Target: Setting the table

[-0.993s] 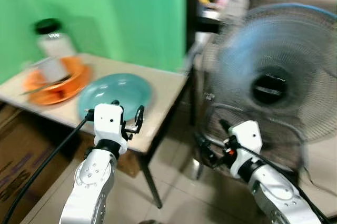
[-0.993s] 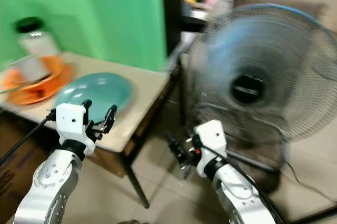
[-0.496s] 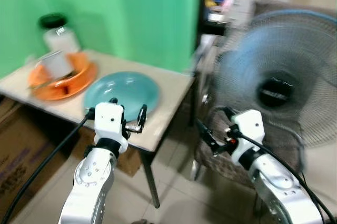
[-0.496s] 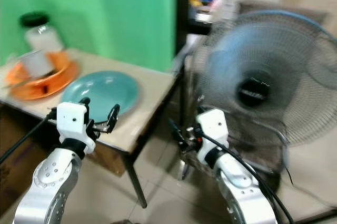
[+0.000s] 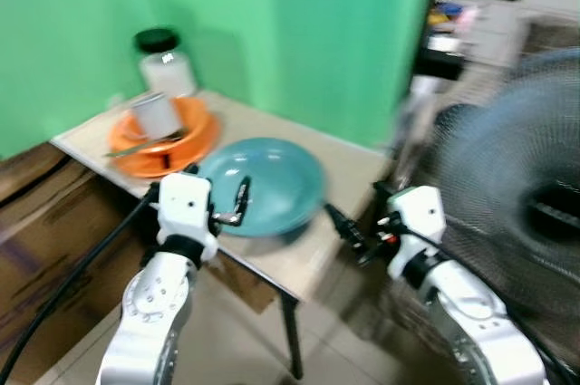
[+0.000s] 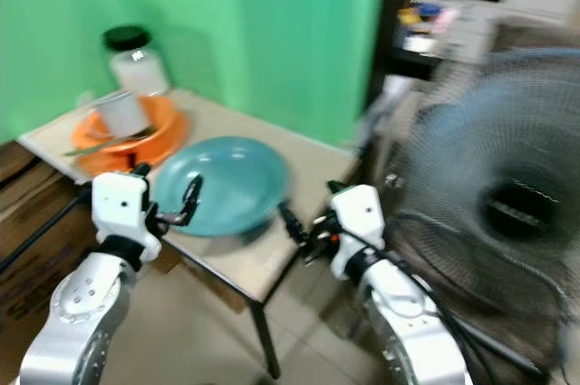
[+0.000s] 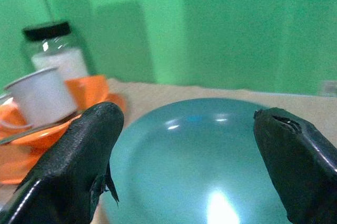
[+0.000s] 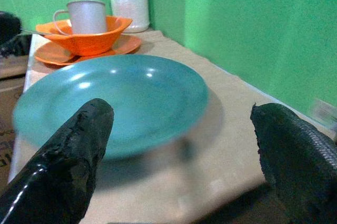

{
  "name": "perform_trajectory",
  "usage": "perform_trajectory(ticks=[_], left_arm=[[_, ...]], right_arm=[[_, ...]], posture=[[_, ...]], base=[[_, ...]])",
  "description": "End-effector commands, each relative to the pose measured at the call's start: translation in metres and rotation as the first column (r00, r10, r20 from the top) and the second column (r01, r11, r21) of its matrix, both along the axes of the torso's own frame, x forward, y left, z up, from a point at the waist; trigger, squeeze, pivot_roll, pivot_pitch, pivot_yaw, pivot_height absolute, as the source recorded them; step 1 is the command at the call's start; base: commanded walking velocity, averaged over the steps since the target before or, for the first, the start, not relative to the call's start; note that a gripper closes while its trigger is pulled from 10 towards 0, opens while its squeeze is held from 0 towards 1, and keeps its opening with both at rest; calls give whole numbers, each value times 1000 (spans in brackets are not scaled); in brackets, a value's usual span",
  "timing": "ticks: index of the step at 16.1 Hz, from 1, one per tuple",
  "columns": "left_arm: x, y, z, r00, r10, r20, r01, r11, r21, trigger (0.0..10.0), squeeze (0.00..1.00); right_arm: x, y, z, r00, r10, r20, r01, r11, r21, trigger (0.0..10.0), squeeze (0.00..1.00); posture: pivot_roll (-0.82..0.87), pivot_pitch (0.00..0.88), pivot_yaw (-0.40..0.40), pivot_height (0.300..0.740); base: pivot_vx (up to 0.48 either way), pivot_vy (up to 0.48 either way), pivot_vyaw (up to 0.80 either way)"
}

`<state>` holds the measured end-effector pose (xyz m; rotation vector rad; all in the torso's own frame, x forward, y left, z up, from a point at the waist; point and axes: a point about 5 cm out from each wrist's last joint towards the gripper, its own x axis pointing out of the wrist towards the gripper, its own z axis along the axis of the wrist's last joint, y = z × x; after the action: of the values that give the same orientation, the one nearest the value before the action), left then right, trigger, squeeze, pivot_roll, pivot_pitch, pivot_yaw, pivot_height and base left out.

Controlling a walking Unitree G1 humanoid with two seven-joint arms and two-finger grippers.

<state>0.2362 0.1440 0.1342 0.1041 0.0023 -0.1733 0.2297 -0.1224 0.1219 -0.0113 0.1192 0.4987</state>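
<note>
A teal plate (image 5: 263,186) lies on a small beige table (image 5: 362,168) against a green wall. Behind it, an orange bowl (image 5: 186,131) sits on an orange plate and holds a grey mug (image 5: 156,113) and a spoon. A jar with a black lid (image 5: 166,63) stands at the back. My left gripper (image 5: 220,193) is open at the plate's near left rim. My right gripper (image 5: 356,213) is open just off the table's right edge, pointing at the plate. Both wrist views look between spread fingers (image 7: 79,166) at the teal plate (image 8: 110,97).
A large standing fan (image 5: 535,195) fills the right side, close behind my right arm. A dark shelf with clutter (image 5: 453,32) stands at the back. Brown cardboard boxes (image 5: 45,213) sit low on the left under the table. The floor is tiled.
The camera has swung left: the table and dishes now sit nearer the middle and the fan has slid to the right. Both grippers stay open, now closer to the teal plate.
</note>
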Motion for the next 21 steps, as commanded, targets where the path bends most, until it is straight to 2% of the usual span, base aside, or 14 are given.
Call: perform_trajectory(ticks=[1,3,5,6,7,8,9,10,13,15,17,18,19,21], left_arm=[[0,5,-1,1000,16,-7,-15,1000,22,10000,1000],[-1,-1,-3,998,-50,-34,51,998,34,10000,1000],[-2,-7,-8,988,-147,-50,152,983,103,10000,1000],[-1,-8,-9,979,-193,-64,199,973,120,10000,792],[0,-8,-12,969,-232,-90,243,960,137,10000,655],[0,-6,-15,957,-264,-118,280,946,162,10000,596],[2,1,-17,957,-258,-135,281,939,196,10000,404],[5,8,-18,962,-231,-142,257,944,206,10000,275],[12,26,-23,962,-212,-171,251,934,255,10000,255],[14,34,-30,960,-206,-190,252,932,262,10000,251],[14,39,-41,953,-203,-225,261,928,266,10000,251],[10,43,-54,937,-206,-282,284,919,272,10000,247],[8,44,-60,933,-199,-300,281,923,263,10000,169],[5,46,-67,927,-195,-321,287,919,270,10000,145]], right_arm=[[1,5,2,1000,20,13,-20,1000,7,10000,0],[6,1,4,1000,-23,20,22,1000,17,10000,0],[9,-1,5,999,-42,29,42,999,31,10000,0],[11,-1,6,999,-36,27,35,999,30,10000,0],[12,0,5,1000,-24,10,24,999,45,10000,0],[12,2,3,1000,8,-11,-7,999,50,10000,0],[14,2,3,1000,21,-13,-21,999,44,10000,0],[16,2,4,1000,23,-14,-23,998,54,10000,0],[25,6,7,999,36,1,-36,999,33,10000,0],[33,4,5,1000,-19,-15,20,999,28,10000,0],[39,3,6,997,-62,-40,65,995,71,10000,0],[45,4,10,995,-77,-56,83,991,104,10000,0],[49,6,13,995,-79,-63,86,988,128,10000,0],[51,11,11,993,-66,-97,78,988,130,10000,0]], posture=[[24,0,42,740],[28,0,41,740],[29,0,43,740],[32,0,41,740],[34,0,42,740],[34,0,43,740],[34,0,46,740],[35,0,48,740],[36,0,51,740],[38,0,50,740],[36,0,49,740],[28,1,57,740],[24,2,58,740],[22,5,57,740]], base=[[270,0,0],[0,0,0],[0,0,0],[0,0,0],[0,0,0],[0,0,0],[0,0,0],[0,0,0],[0,0,0],[0,0,0],[0,0,0],[0,0,0],[0,0,0],[0,0,0]])
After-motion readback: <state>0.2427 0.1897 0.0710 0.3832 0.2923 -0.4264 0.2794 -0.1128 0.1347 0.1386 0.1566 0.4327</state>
